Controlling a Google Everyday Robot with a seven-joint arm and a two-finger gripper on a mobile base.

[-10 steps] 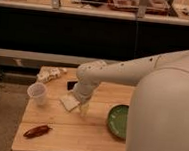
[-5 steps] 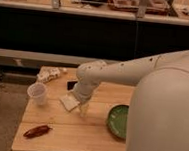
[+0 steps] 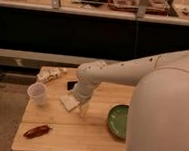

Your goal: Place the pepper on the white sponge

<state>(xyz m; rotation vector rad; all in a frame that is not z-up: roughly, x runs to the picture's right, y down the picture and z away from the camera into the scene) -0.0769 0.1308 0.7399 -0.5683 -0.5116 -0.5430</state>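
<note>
1. Desk (image 3: pixel 77 136): light wooden top carrying all items listed below.

2. Pepper (image 3: pixel 37 131): 1 slender, dark red chili, elongated and tapering to a point. It lies flat near the front left corner of the desk, long axis roughly parallel to the front edge, slightly tilted. It touches no other item and lies well apart from the gripper.

3. White sponge (image 3: pixel 69 102): 1 thin, flat, square off-white pad near the middle of the desk, behind and to the right of the pepper.

4. Gripper (image 3: pixel 82 110): points downward over the desk, just beside the right edge of the white sponge. The fingers (image 3: pixel 84 107) stand apart.

5. Other items: 1 translucent plastic cup (image 3: pixel 37 93), upright, left of the white sponge; 1 crumpled whitish cloth (image 3: pixel 50 75) at the rear left; 1 green plate (image 3: pixel 117 121) at the right, partly hidden by the robot's body.
</note>
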